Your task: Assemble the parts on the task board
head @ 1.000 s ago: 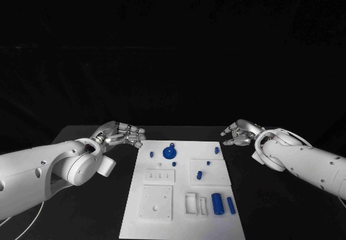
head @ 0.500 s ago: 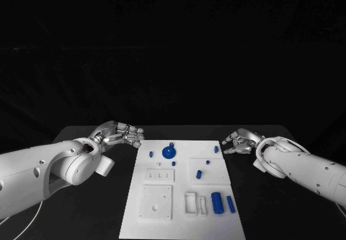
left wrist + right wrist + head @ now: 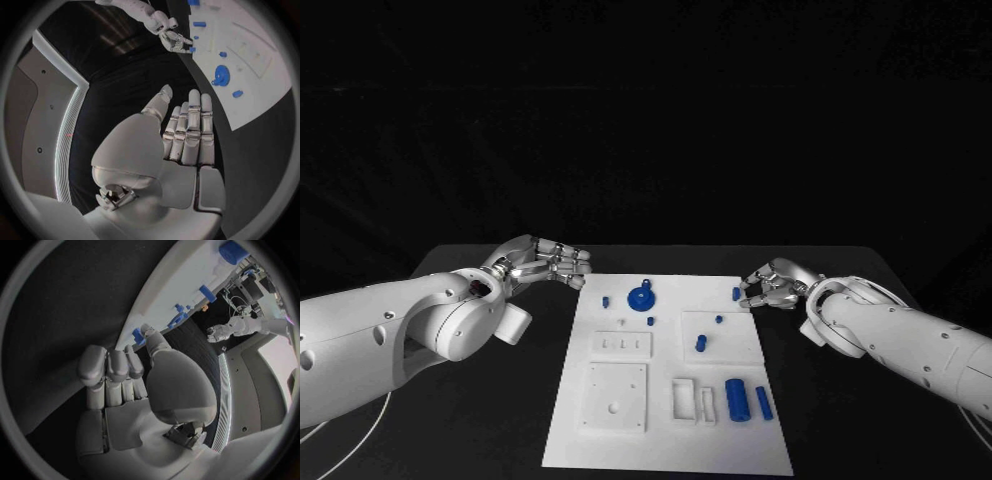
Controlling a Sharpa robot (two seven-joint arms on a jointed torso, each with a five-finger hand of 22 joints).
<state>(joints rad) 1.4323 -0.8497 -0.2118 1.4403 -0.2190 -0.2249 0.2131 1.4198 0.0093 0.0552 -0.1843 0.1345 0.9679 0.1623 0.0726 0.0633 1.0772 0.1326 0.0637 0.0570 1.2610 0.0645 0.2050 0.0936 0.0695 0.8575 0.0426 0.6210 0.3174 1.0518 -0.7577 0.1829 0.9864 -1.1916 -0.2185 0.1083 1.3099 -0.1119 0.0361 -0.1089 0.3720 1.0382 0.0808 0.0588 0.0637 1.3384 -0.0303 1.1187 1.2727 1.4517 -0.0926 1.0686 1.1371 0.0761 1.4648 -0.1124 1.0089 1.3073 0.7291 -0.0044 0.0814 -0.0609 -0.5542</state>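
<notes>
The board (image 3: pixel 668 385) is seen lying flat on the black table (image 3: pixel 488 400), between the two hands. The right hand (image 3: pixel 773 282) is held at the board's far right corner, its fingers (image 3: pixel 759 297) curled in and brought just beside a small blue peg (image 3: pixel 737 293) standing near that edge. In the right wrist view the fingertips are seen next to the peg (image 3: pixel 137 335), but whether it is touched or pinched cannot be told. The same hand (image 3: pixel 175 40) is shown bent over the peg (image 3: pixel 192 49) in the left wrist view.

The left hand (image 3: pixel 542 264) is held off the board's far left corner, over the bare table, with nothing in it; in its own wrist view the fingers (image 3: pixel 190 127) are stretched out side by side and the thumb is set slightly apart.

Beyond the left fingertips, on the board, a blue gear (image 3: pixel 642 298) is seen, with a small stub (image 3: pixel 606 301) on its far side. Further parts are seen towards the robot: a short peg (image 3: pixel 700 344) at mid-board and two blue cylinders (image 3: pixel 736 399) by the near right edge, well apart from both hands.
</notes>
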